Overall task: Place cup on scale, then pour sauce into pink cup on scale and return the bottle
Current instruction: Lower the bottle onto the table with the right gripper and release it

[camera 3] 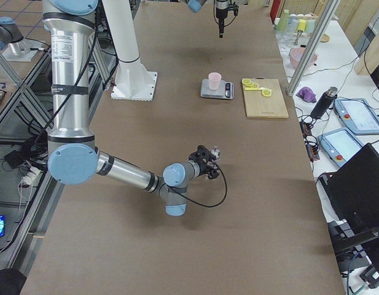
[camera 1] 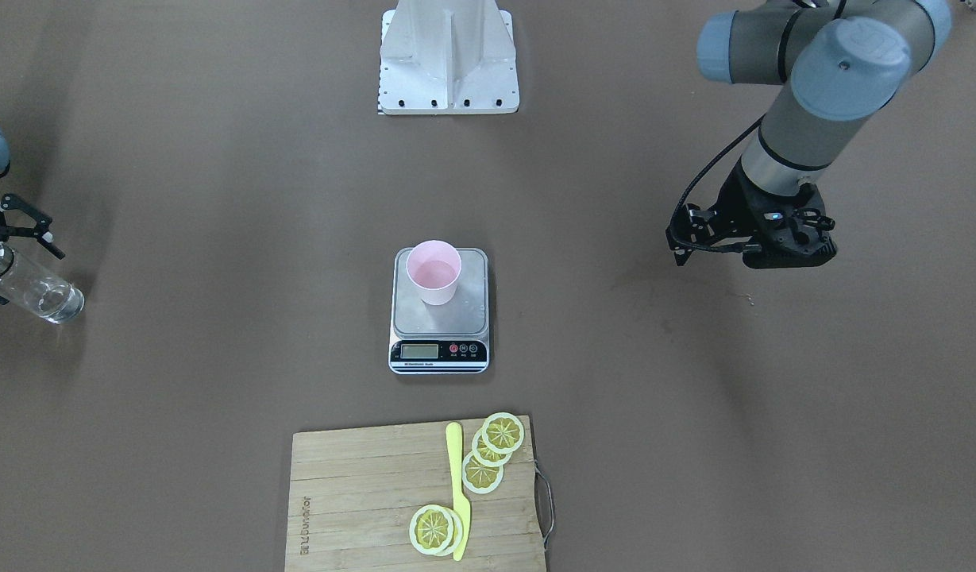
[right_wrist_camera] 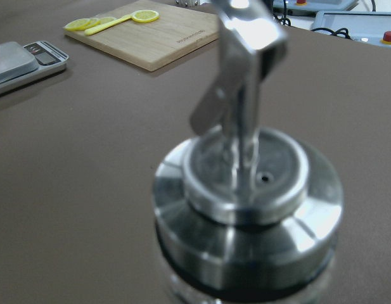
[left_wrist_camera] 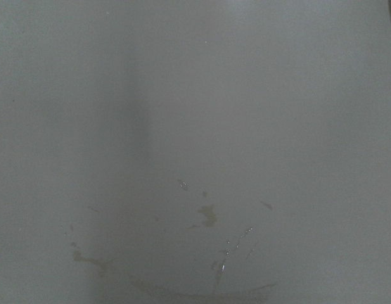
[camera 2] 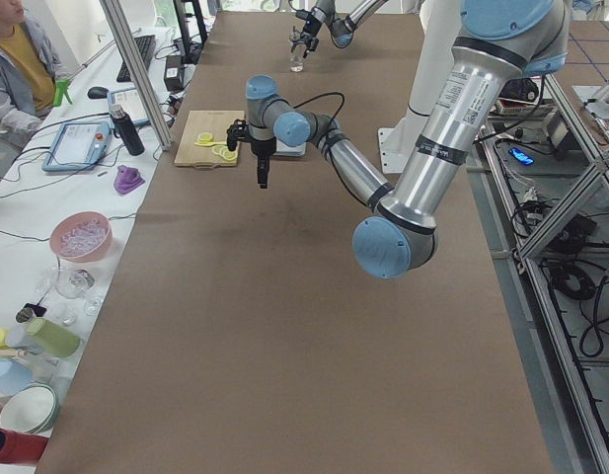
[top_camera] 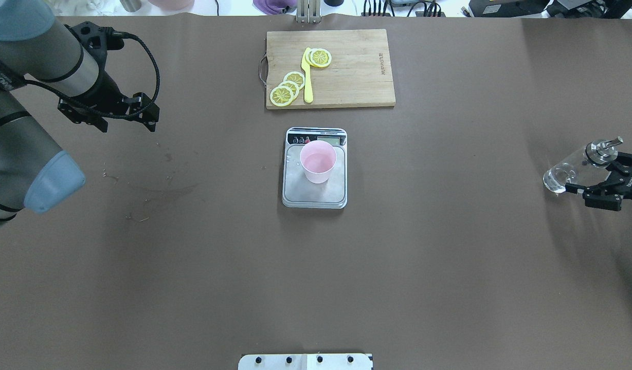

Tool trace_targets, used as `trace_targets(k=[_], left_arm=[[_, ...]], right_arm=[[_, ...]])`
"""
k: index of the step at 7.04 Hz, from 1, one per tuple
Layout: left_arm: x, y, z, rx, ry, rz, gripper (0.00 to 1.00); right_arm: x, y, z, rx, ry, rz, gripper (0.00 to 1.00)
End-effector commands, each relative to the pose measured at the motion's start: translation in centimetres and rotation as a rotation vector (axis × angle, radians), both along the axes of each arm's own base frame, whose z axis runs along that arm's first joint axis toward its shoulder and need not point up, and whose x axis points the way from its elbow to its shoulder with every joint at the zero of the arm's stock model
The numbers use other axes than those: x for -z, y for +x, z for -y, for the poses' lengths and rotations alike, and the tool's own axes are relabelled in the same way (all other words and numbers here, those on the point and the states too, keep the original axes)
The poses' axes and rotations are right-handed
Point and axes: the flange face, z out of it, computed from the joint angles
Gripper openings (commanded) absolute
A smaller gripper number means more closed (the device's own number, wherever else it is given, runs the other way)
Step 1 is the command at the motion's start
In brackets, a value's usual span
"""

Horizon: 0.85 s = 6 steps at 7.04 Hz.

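Note:
The pale pink cup [camera 1: 433,274] [top_camera: 318,162] stands upright on the steel platform of the scale [camera 1: 468,310] [top_camera: 295,192] at the table's middle. The clear bottle [top_camera: 567,174] [camera 1: 43,295] with a chrome cap and spout [right_wrist_camera: 246,209] is at the table's far right side, upright, with clear liquid in its bottom. My right gripper [top_camera: 601,177] [camera 1: 3,262] is open around the bottle's upper part. My left gripper [top_camera: 109,112] [camera 1: 754,242] hangs empty above the bare table on the far left, fingers down, links spread open.
A wooden cutting board [top_camera: 357,77] [camera 1: 360,492] with lemon slices and a yellow knife [camera 1: 458,492] lies beyond the scale. The robot's white base plate [camera 1: 448,56] is at the near edge. Dried stains [top_camera: 161,192] mark the table's left part.

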Motion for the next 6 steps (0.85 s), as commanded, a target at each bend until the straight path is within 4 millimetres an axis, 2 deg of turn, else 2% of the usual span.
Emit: trace_targets(k=[1,3,4,5,6], left_arm=[[0.2,-0.1,-0.1,0.002,0.002,-0.003,0.97],[0.1,-0.2,0.0,0.004,0.001,-0.002,0.97],[0.2,-0.3,-0.1,0.002,0.003,-0.004,0.97],[-0.2,-0.3,-0.1,0.002,-0.002,0.000,0.97],[-0.5,-0.4,-0.1,0.004,-0.005,0.004,0.97]], right_arm=[[-2.2,4.9,-3.2,0.012,-0.030,-0.005,1.00],[-3.1,14.3,-2.4,0.017,-0.189,0.003,1.00],[-3.3,17.6,-1.4,0.011,-0.307,0.023,1.00],[-3.9,18.8,0.1,-0.001,-0.451,0.033,1.00],[-3.9,19.0,3.0,-0.005,-0.574,0.032,1.00]])
